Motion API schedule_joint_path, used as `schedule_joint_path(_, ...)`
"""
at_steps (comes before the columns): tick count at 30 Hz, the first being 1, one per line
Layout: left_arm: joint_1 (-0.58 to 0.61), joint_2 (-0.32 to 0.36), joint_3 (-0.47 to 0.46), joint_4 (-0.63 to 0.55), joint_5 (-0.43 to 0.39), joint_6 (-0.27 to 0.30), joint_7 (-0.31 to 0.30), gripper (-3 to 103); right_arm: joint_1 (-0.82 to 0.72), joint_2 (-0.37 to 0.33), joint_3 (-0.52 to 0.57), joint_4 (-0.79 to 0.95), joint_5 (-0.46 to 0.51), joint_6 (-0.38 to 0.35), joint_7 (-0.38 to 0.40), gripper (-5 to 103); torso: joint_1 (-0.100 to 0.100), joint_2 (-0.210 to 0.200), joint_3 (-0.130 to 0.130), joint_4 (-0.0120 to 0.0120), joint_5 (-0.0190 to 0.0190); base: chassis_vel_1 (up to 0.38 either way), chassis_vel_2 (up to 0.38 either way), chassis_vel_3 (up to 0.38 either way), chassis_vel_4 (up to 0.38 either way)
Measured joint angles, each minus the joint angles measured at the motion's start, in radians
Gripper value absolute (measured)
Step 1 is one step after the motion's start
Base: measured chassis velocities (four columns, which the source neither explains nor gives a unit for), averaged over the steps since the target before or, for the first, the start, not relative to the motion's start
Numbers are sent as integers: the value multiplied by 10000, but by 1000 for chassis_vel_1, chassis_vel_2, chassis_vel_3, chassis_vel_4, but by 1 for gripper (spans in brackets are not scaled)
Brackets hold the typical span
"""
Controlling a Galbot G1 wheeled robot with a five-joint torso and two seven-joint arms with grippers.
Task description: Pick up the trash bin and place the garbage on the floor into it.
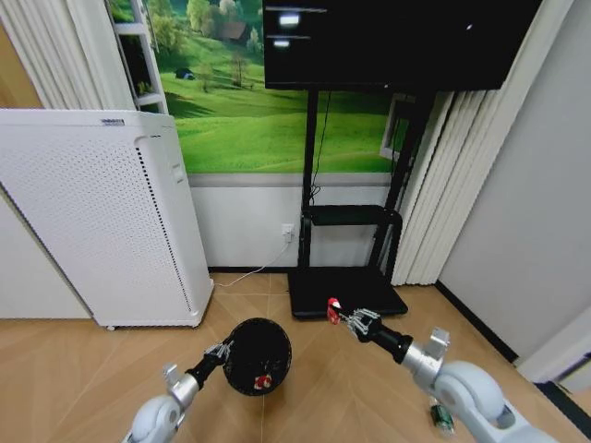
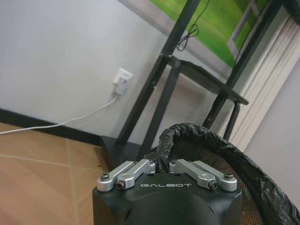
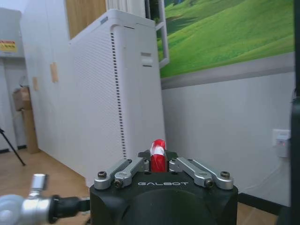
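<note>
In the head view, the left end effector (image 1: 224,351) sits in the lower centre-left of the frame, closed on the rim of the trash bin (image 1: 257,356). The bin hangs off the floor (image 1: 83,369), tilted so that its open mouth faces the camera, and a small red item (image 1: 263,380) lies inside it near the lower edge. To the right, just above the frame's middle line of the floor area, the right end effector (image 1: 340,314) is closed on a red-and-white wrapper (image 1: 332,307), held in the air in front of the black base of the TV stand (image 1: 346,293). It is near the bin but apart from it. At the lower right edge, beside the right arm, a little clear bottle (image 1: 442,417) with a green label lies on the floor. A white cabinet (image 1: 102,217) fills the left of the frame.

In the left wrist view, the left end effector (image 2: 161,165) occupies the bottom centre, its fingers pinched together on the bin's rim (image 2: 206,138), which is wrapped in black liner and curves away to the lower right. Mesh wall shows below the rim. A wall socket (image 2: 123,80) with a white cable sits at the centre left.

In the right wrist view, the right end effector (image 3: 158,157) is at the bottom centre, its fingers clamped on the wrapper (image 3: 158,151), which stands upright between them. The white cabinet (image 3: 122,89) rises behind it.
</note>
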Motion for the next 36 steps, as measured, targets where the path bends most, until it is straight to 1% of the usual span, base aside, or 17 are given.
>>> schedule_joint_path(1,-367,-3,503,215,-155,-27,10,7,-35,42,-330,243,340,-172,82,14,1,0,0,-1,-5,0,0,0,0)
schedule_joint_path(2,-367,-3,503,215,-155,-27,10,7,-35,42,-330,243,340,-172,82,14,1,0,0,-1,-5,0,0,0,0)
schedule_joint_path(4,-868,-9,1367,590,-186,-30,151,7,-59,88,-833,418,494,-310,118,14,1,1,1,-3,-7,0,0,0,0)
schedule_joint_path(10,-1188,-175,2373,720,-281,-30,261,7,224,254,-1862,215,176,-332,176,14,1,0,1,1,-4,0,0,0,0)
schedule_joint_path(12,-1072,-282,2546,575,-291,-30,339,7,292,340,-2392,16,-321,-217,271,14,1,0,1,1,-5,0,0,0,0)
schedule_joint_path(17,-757,-269,2542,191,-295,-11,363,7,312,423,-2955,-238,-821,-12,644,14,0,0,0,-2,-4,0,0,0,0)
schedule_joint_path(19,-401,-149,2277,-169,-293,13,346,7,449,519,-3348,-517,-1180,293,1234,11,0,0,0,0,-2,0,0,0,0)
schedule_joint_path(21,-255,-90,2156,-294,-295,32,345,7,502,556,-3438,-609,-1273,385,1398,14,0,0,0,1,-2,0,0,0,0)
schedule_joint_path(23,114,-10,1853,-522,-265,58,333,7,654,650,-3648,-798,-1377,541,1717,25,1,0,0,2,-5,0,0,0,0)
schedule_joint_path(24,114,-10,1853,-522,-265,58,333,7,654,650,-3648,-798,-1377,541,1717,25,1,0,0,2,-5,0,0,0,0)
schedule_joint_path(26,558,-11,1465,-762,-196,60,274,7,825,754,-3830,-921,-1384,661,2086,35,0,0,0,0,-6,0,0,0,0)
schedule_joint_path(28,723,-16,1336,-846,-180,63,257,7,874,787,-3886,-954,-1383,713,2196,35,0,0,0,1,-5,0,0,0,0)
schedule_joint_path(29,914,-21,1195,-941,-164,70,249,7,926,815,-3936,-982,-1384,759,2307,41,1,0,0,2,-4,0,0,0,0)
schedule_joint_path(30,1198,-26,966,-1071,-137,74,247,7,962,843,-3977,-1016,-1394,806,2407,51,0,0,0,3,-6,0,0,0,0)
schedule_joint_path(33,1325,-29,842,-1127,-112,74,248,7,960,848,-3990,-1030,-1444,843,2444,51,1,0,0,1,-6,0,0,0,0)
schedule_joint_path(34,1372,-31,781,-1146,-100,74,248,7,951,849,-3991,-1038,-1474,877,2456,63,0,0,0,1,-5,0,0,0,0)
schedule_joint_path(36,1412,-35,720,-1168,-92,74,243,7,943,851,-3991,-1042,-1490,900,2466,63,0,0,0,1,-5,0,0,0,0)
